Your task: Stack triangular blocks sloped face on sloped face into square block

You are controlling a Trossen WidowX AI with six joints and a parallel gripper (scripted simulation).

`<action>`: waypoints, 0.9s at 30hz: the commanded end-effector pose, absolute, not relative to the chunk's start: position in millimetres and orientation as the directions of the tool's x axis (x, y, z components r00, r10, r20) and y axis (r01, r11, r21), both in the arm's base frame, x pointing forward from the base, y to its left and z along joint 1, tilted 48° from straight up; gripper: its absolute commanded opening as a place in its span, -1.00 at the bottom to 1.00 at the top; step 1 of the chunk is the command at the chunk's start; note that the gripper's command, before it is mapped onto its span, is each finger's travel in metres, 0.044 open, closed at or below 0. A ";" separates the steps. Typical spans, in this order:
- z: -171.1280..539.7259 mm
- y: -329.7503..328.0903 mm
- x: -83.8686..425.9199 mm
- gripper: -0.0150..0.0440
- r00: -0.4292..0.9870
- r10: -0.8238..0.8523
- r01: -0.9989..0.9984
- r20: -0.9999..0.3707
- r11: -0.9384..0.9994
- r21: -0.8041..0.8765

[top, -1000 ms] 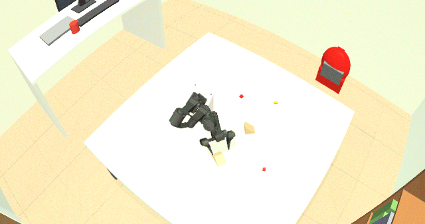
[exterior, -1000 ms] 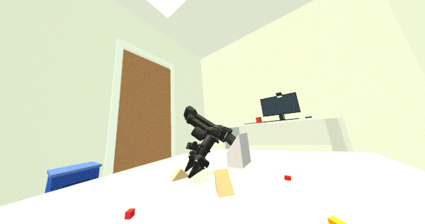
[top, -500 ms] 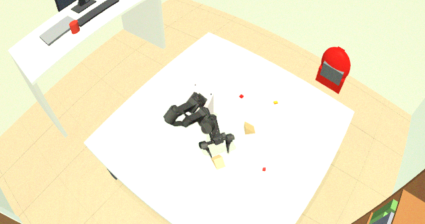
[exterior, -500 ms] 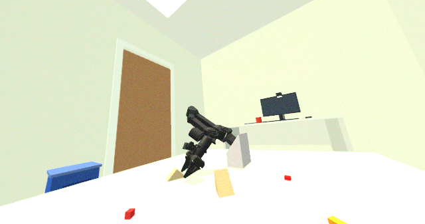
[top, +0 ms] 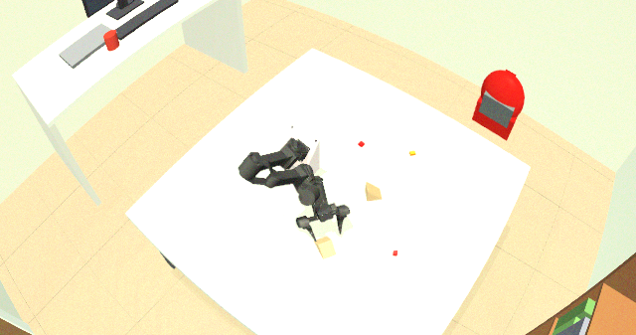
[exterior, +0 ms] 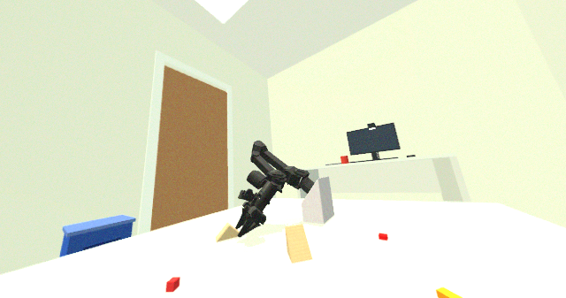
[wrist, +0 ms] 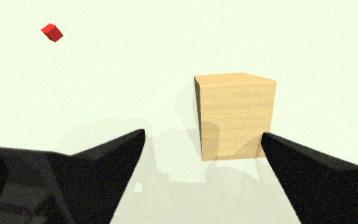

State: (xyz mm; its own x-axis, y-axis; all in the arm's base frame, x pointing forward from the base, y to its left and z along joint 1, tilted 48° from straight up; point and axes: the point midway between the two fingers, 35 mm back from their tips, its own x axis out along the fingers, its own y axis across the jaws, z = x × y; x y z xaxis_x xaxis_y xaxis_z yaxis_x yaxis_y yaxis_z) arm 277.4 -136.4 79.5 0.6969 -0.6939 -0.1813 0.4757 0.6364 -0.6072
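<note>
One tan triangular block [top: 325, 247] lies on the white table just in front of my gripper [top: 326, 232]. In the wrist view this block [wrist: 235, 116] sits just ahead of the fingertips, nearer the right finger, and my gripper [wrist: 202, 136] is wide open with nothing between the fingers. In the exterior view the gripper [exterior: 248, 229] points down, low over the table, right beside this block [exterior: 227, 233]. The second tan triangular block [top: 373, 192] lies apart to the right, and it also shows in the exterior view [exterior: 298, 243].
A tall whitish wedge [top: 313, 156] stands by the arm's base. Small red bits [top: 361, 143] [top: 395, 252] and a yellow bit [top: 411, 153] lie scattered on the table. One red bit [wrist: 52, 32] shows in the wrist view.
</note>
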 end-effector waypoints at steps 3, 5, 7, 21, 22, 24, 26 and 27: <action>87.9 -147.4 282.8 1.00 0.685 -0.708 0.494 -0.172 0.625 -0.604; 90.0 -149.0 284.4 1.00 0.686 -0.708 0.494 -0.171 0.625 -0.604; 92.1 -150.6 285.9 1.00 0.686 -0.707 0.495 -0.170 0.625 -0.604; 92.6 -146.9 287.8 0.82 0.699 -0.694 0.479 -0.175 0.636 -0.605; 92.6 -146.9 287.8 0.80 0.699 -0.694 0.479 -0.175 0.636 -0.605; 92.6 -146.9 287.8 0.75 0.699 -0.694 0.479 -0.175 0.636 -0.605; 92.6 -146.9 287.8 0.70 0.699 -0.694 0.479 -0.175 0.636 -0.605; 92.6 -146.9 287.8 0.68 0.699 -0.694 0.479 -0.175 0.636 -0.605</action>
State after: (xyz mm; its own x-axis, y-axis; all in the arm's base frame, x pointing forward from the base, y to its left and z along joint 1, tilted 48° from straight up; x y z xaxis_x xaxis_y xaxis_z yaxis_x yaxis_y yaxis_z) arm 288.6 -147.2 93.8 0.6995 -0.6938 -0.1713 0.4819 0.6349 -0.6038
